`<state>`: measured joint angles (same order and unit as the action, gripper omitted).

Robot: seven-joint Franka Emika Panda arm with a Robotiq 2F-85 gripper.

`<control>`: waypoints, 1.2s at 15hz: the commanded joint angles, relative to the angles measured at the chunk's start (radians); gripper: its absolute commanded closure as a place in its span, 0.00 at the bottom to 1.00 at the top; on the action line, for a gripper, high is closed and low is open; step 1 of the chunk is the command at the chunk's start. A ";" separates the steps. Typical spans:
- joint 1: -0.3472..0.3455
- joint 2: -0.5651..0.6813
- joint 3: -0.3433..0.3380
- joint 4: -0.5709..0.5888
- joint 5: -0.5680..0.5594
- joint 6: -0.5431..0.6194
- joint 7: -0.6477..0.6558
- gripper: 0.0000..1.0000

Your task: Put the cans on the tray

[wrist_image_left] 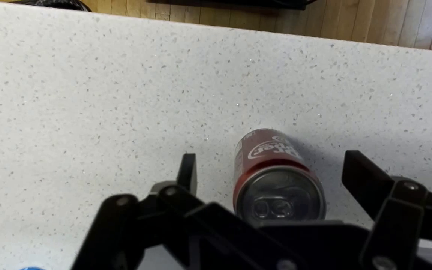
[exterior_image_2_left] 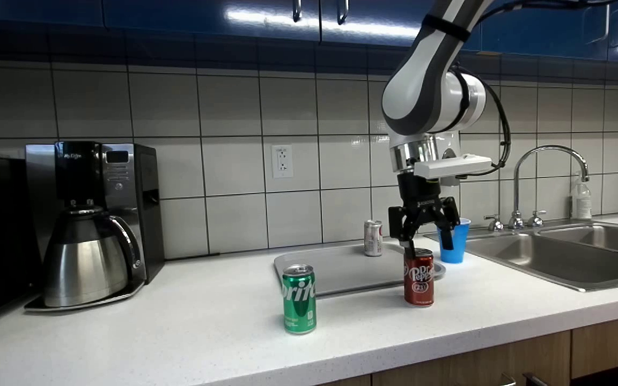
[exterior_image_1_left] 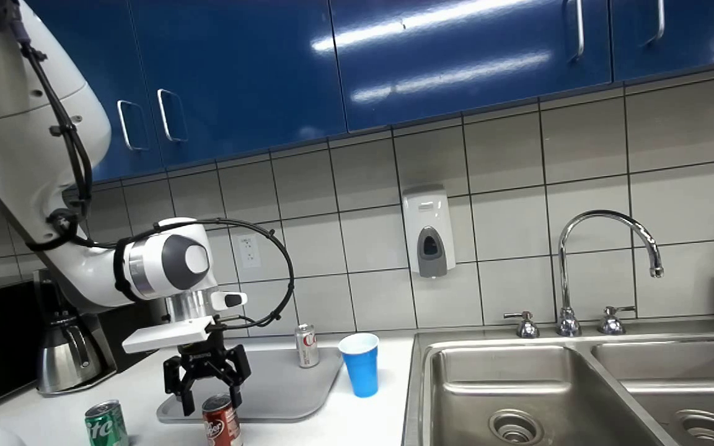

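The red can [exterior_image_2_left: 419, 281] stands upright on the white counter in front of the tray; it also shows in an exterior view [exterior_image_1_left: 224, 428]. My gripper [exterior_image_2_left: 428, 251] is open above it, fingertips near the height of the can's top. In the wrist view the red can [wrist_image_left: 268, 153] stands between the spread fingers [wrist_image_left: 270, 159] with a gap on each side. The green can [exterior_image_2_left: 299, 303] stands upright on the counter near the tray's front corner, also in an exterior view [exterior_image_1_left: 107, 426]. The grey tray [exterior_image_2_left: 336, 271] lies behind both; a silver can [exterior_image_2_left: 373, 238] stands on its back part.
A blue cup [exterior_image_1_left: 360, 365] stands beside the tray, toward the steel sink [exterior_image_1_left: 506, 396]. A coffee maker [exterior_image_2_left: 94, 225] stands at the far end of the counter. A tiled wall [exterior_image_2_left: 234, 161] runs behind. The counter's front edge [wrist_image_left: 216, 28] shows in the wrist view.
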<state>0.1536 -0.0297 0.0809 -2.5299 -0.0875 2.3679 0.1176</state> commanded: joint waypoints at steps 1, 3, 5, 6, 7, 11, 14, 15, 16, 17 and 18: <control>-0.013 0.057 0.018 0.035 -0.047 0.019 0.060 0.00; -0.011 0.083 0.015 0.049 -0.058 0.025 0.074 0.00; -0.008 0.111 0.013 0.066 -0.064 0.027 0.084 0.00; -0.006 0.123 0.012 0.074 -0.063 0.026 0.085 0.00; -0.004 0.133 0.012 0.081 -0.061 0.026 0.085 0.00; 0.004 0.167 0.009 0.104 -0.063 0.024 0.087 0.00; 0.007 0.183 0.007 0.114 -0.062 0.022 0.087 0.03; 0.008 0.187 0.006 0.116 -0.060 0.021 0.086 0.26; 0.008 0.190 0.006 0.118 -0.059 0.019 0.085 0.28; 0.008 0.191 0.005 0.119 -0.059 0.019 0.085 0.31; 0.008 0.192 0.005 0.120 -0.058 0.018 0.085 0.40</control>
<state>0.1593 0.1500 0.0813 -2.4304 -0.1210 2.3925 0.1634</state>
